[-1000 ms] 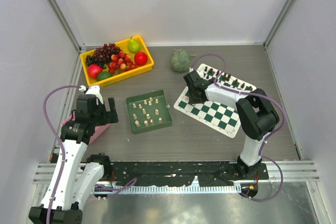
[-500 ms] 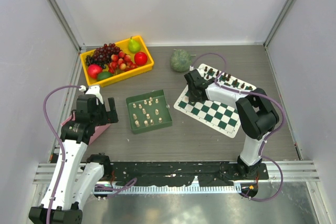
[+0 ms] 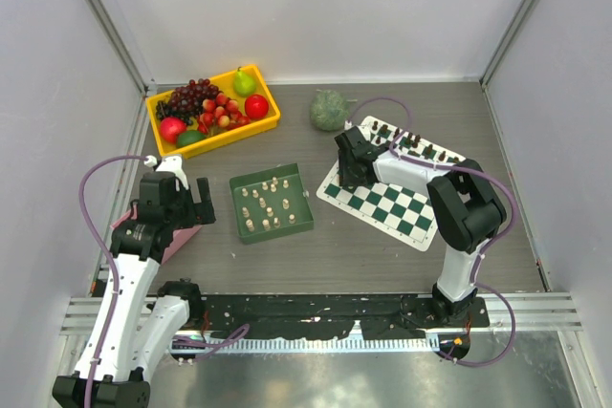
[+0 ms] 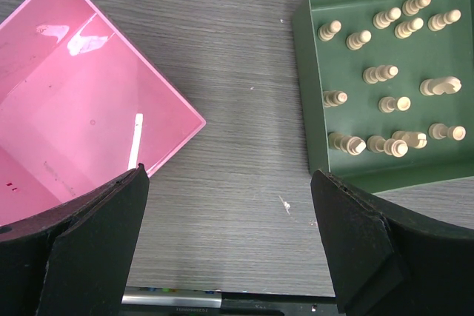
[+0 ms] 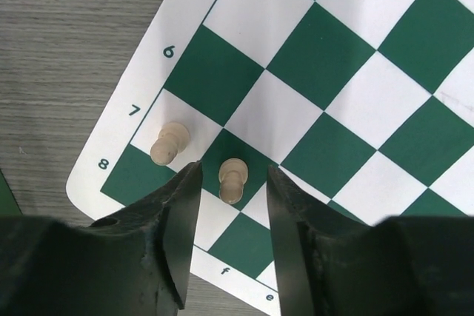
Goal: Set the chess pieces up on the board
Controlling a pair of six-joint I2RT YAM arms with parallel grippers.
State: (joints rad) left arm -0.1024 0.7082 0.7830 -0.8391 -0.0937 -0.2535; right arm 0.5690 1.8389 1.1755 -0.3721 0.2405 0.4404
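Observation:
The board [image 3: 382, 204] lies right of centre, with dark figures along its far edge. In the right wrist view two cream chess pieces stand at its corner: one pawn [image 5: 169, 143] on a white square, another pawn [image 5: 232, 180] on a green square. My right gripper [image 5: 234, 172] is open around that second pawn, with a gap on each side. Several more cream chess pieces [image 4: 380, 73] lie in the green tray [image 4: 302, 94]. My left gripper [image 4: 228, 183] is open and empty over bare table, between the pink tray [image 4: 74, 109] and the green tray.
A yellow bin [image 3: 212, 107] of fruit stands at the back left. A round green fruit [image 3: 328, 110] sits just behind the board. Dark figures [image 3: 411, 143] line the board's far side. The pink tray [image 3: 177, 236] lies under the left arm.
My right gripper's jaws have spread apart and let go of the pawn, which now stands free on the board. The left arm has not moved.

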